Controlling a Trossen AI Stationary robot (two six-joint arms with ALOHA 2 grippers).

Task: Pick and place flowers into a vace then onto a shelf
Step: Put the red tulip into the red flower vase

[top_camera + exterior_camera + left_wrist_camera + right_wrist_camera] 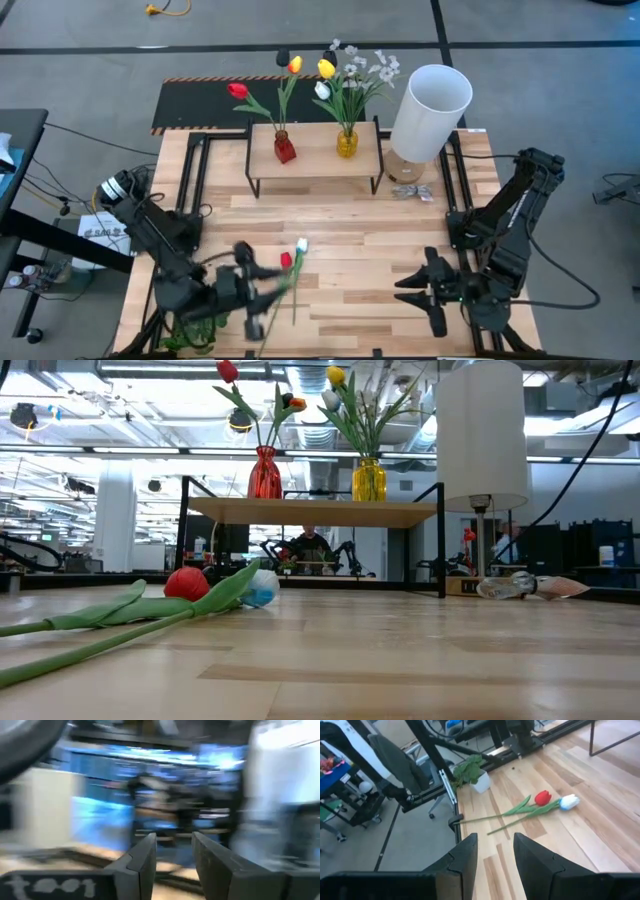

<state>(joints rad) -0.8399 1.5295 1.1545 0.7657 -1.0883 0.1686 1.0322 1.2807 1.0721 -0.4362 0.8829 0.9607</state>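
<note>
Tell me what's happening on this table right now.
A two-armed robot is arranging artificial flowers. Two vases already stand on the shelf: a red vase and a yellow vase, both holding flowers. A red tulip and a white tulip lie loose on the table. The left gripper is high above the table at the near left, holding nothing that shows. The right gripper waits empty at the near right, fingers apart.
</note>
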